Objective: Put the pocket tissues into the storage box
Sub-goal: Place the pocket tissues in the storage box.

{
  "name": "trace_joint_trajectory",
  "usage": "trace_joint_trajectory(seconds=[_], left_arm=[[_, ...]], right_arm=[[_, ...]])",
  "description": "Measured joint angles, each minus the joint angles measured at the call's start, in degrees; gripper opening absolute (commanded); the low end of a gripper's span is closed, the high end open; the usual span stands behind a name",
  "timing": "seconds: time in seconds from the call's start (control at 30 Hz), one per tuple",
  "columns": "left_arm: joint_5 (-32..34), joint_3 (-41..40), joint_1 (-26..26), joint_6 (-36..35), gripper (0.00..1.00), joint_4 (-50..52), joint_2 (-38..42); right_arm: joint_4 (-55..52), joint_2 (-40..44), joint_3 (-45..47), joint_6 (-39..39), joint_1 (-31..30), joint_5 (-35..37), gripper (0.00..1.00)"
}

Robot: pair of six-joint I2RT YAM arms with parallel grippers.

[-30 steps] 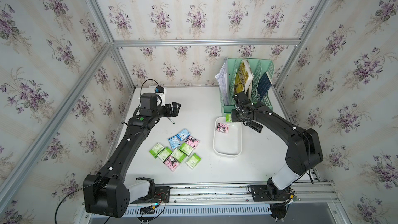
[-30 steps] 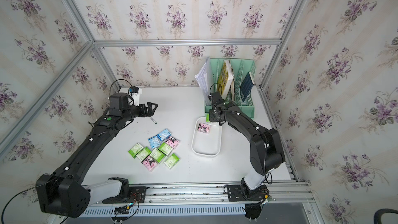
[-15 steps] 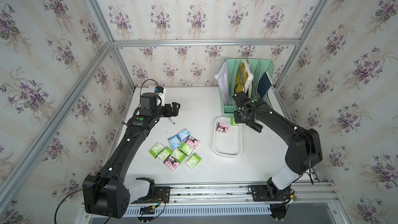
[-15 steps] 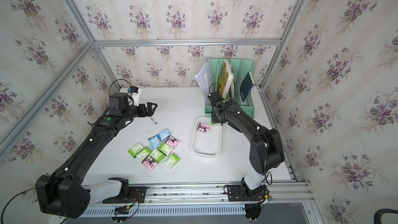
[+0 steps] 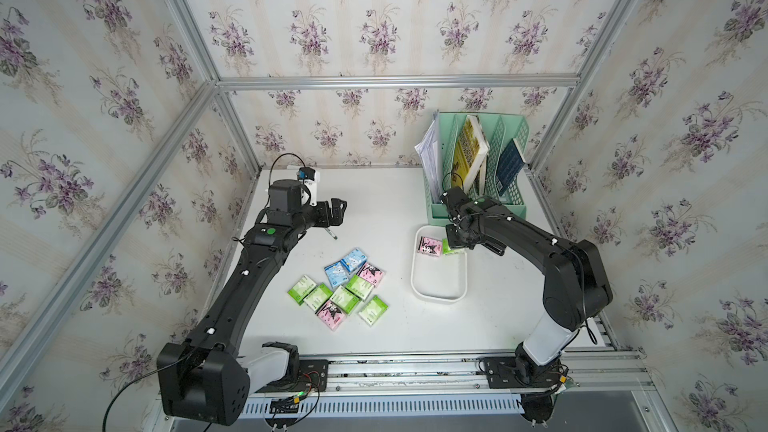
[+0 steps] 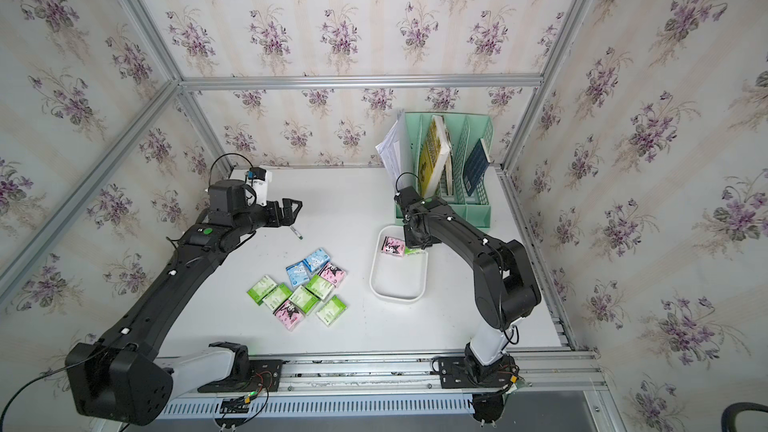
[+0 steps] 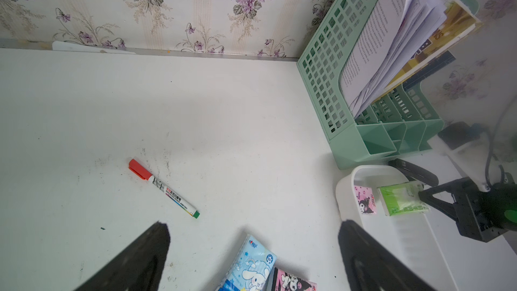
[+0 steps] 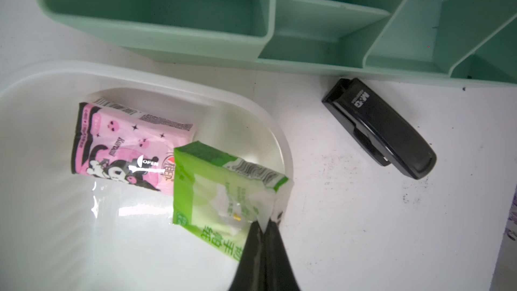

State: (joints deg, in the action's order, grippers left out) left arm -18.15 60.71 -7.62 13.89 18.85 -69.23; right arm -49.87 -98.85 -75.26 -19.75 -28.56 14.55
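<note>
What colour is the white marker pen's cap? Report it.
Its cap is red, clearest in the left wrist view.

Storage box (image 5: 439,300): shallow white tray with rounded corners and smooth walls, standing level on the table.
Pink packet (image 8: 123,146): printed with a black cartoon figure, lying flat on the box floor at the far end.
Green packet (image 8: 212,188): green-and-white and tilted, inside the box's far end beside the pink packet. One wrapper corner is pinched in the right gripper (image 8: 264,226). Contact with the floor cannot be told.
Loose packets (image 5: 345,300): nine, flat on the table in a tight cluster left of the box and apart from it: five green, two pink, two light blue.
</note>
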Motion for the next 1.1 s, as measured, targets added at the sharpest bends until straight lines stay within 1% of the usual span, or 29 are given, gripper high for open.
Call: trace_joint_trajectory(seconds=[0.33,0.43,0.5,0.57,0.67,0.77,0.87,0.9,0.93,0.97,1.03,1.1], left_arm=[[1.07,-0.02,0.09,-1.01,0.99,1.2,1.05],[1.22,-0.02,0.09,-1.46,0.99,1.27,1.18],[1.25,-0.02,0.09,-1.46,0.99,1.31,1.16],[1.25,-0.02,0.09,-1.46,0.99,1.29,1.16],[1.25,-0.02,0.09,-1.46,0.99,1.25,1.09],[1.22,-0.02,0.09,-1.44,0.99,1.25,0.92],[1.2,-0.02,0.11,-1.4,0.99,1.22,0.87],[1.18,-0.02,0.11,-1.38,0.99,1.22,0.87],[1.18,-0.02,0.11,-1.33,0.99,1.25,0.87],[1.18,-0.02,0.11,-1.33,0.99,1.25,0.87],[1.18,-0.02,0.11,-1.31,0.99,1.22,0.87],[1.18,-0.02,0.11,-1.27,0.99,1.22,0.83]], right_arm=[[4.26,-1.57,1.44,-0.87,-0.04,-1.86,0.01],[5.46,-1.92,2.05,-0.96,-0.04,-2.38,0.14],[5.99,-1.95,2.34,-1.22,-0.04,-2.93,0.3],[6.8,-1.95,2.64,-1.22,-0.04,-3.45,0.41],[7.61,-1.51,3.08,-1.22,-0.07,-3.69,0.52],[8.35,-0.37,3.06,-1.07,-0.07,-3.56,0.56],[8.66,0.9,2.64,-0.81,-0.04,-3.32,0.57],[8.83,1.38,2.56,-0.76,-0.04,-3.17,0.55],[8.94,1.97,2.43,-0.5,-0.04,-3.06,0.49],[9.07,2.62,2.29,0.37,-0.04,-3.02,0.37],[9.55,3.61,2.16,0.57,-0.07,-3.06,0.2],[10.19,3.89,2.19,0.83,-0.31,-3.26,0.1]])
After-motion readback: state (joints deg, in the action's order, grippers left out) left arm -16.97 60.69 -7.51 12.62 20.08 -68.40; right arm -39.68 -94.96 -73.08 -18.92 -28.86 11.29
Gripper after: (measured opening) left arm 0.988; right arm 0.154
